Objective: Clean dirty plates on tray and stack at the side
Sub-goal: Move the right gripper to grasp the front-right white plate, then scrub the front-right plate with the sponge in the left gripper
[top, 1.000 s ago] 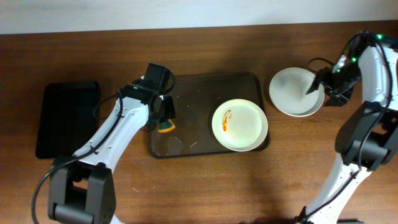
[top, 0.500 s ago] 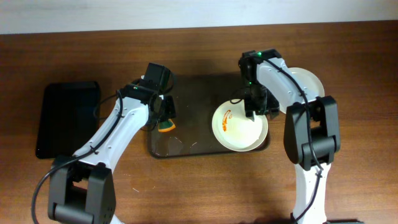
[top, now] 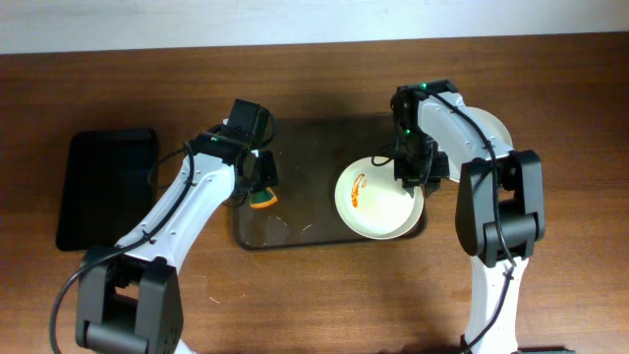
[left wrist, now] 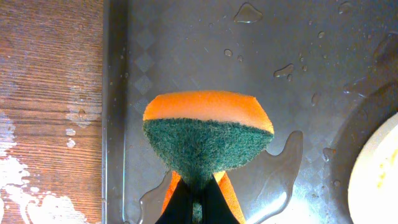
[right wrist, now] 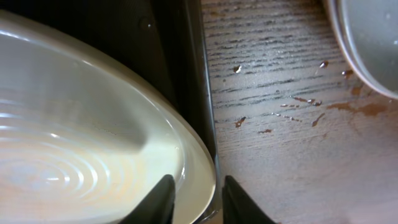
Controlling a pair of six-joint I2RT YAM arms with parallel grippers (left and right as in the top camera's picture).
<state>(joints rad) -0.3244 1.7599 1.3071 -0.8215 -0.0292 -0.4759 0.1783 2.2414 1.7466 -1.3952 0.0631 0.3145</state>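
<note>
1. Right gripper noted shifted slightly rightward since half a second ago, with fingers held apart astride the right rim of the smeared plate
2. Left gripper found unmoved, clamped on the sponge — orange foam, green scouring face, pinched to a wedge
3. Plate seen round, glossy cream, on the wet dark tray — white plates stacked beside it on the wood-grain table
</note>
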